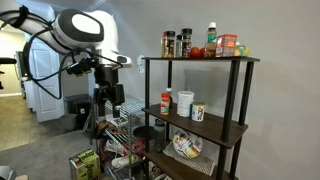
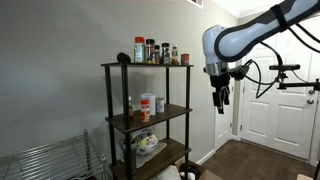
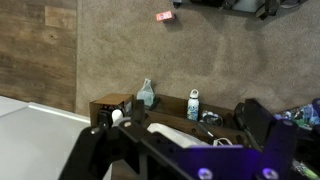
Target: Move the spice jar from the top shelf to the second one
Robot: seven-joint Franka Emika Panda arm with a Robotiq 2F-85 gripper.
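Note:
Several spice jars stand on the top shelf of a dark shelf unit, seen in both exterior views (image 1: 168, 44) (image 2: 151, 50). The second shelf (image 1: 215, 124) (image 2: 172, 111) holds a red-capped jar (image 1: 166, 101), a white cup (image 1: 185, 101) and a small can (image 1: 198, 112). My gripper (image 1: 108, 100) (image 2: 220, 98) hangs pointing down in the air, well to the side of the shelf unit and about level with the second shelf. In the wrist view its fingers (image 3: 172, 118) are spread apart with nothing between them.
A wire rack (image 1: 125, 140) and a green box (image 1: 85, 165) stand on the floor below the arm. A white door (image 2: 270, 100) is behind it. The wrist view looks down on carpet, wooden floor, a low shelf with a water bottle (image 3: 193, 104) and a small red object (image 3: 164, 16).

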